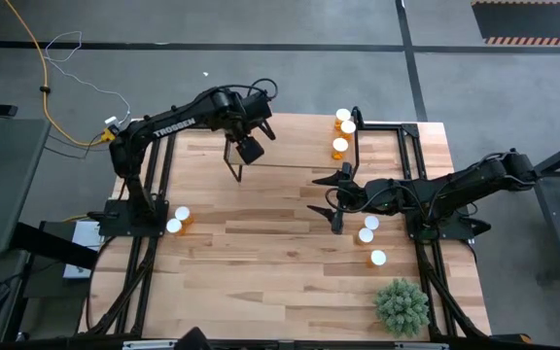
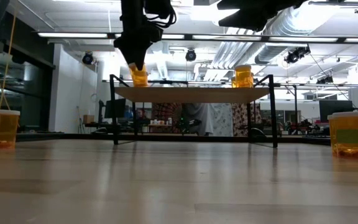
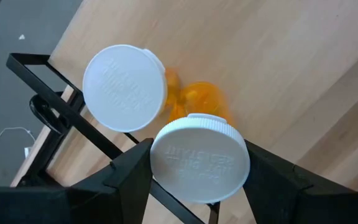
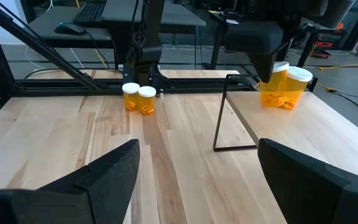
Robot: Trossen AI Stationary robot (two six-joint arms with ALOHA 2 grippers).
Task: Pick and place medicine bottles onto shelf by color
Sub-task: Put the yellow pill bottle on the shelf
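The shelf (image 1: 290, 146) is a low light-wood board on black legs at the far side of the table. My left gripper (image 1: 249, 148) hangs over its left end, shut on an orange medicine bottle (image 3: 199, 158) with a white cap. A second bottle (image 3: 124, 87) stands right beside it. Three more bottles (image 1: 343, 131) stand on the shelf's right end. Two bottles (image 1: 177, 220) stand on the table at the left and three (image 1: 370, 236) at the right. My right gripper (image 1: 333, 194) hovers open near the table's middle, just left of those three. My left gripper pinches the bottle between its two fingers at the cap's rim (image 3: 157, 168), one finger (image 3: 126, 180) on each side. The fingers come from above, pointing down. The bottle is upright, its base (image 4: 272, 102) level with its neighbour's on the shelf's left end.
A green spiky plant (image 1: 402, 306) stands at the table's near right corner. The shelf's black legs (image 2: 115, 118) stand on the table's far half. Bare wood lies across the table's near middle (image 1: 261, 272). Cables trail on the floor beyond the far left edge.
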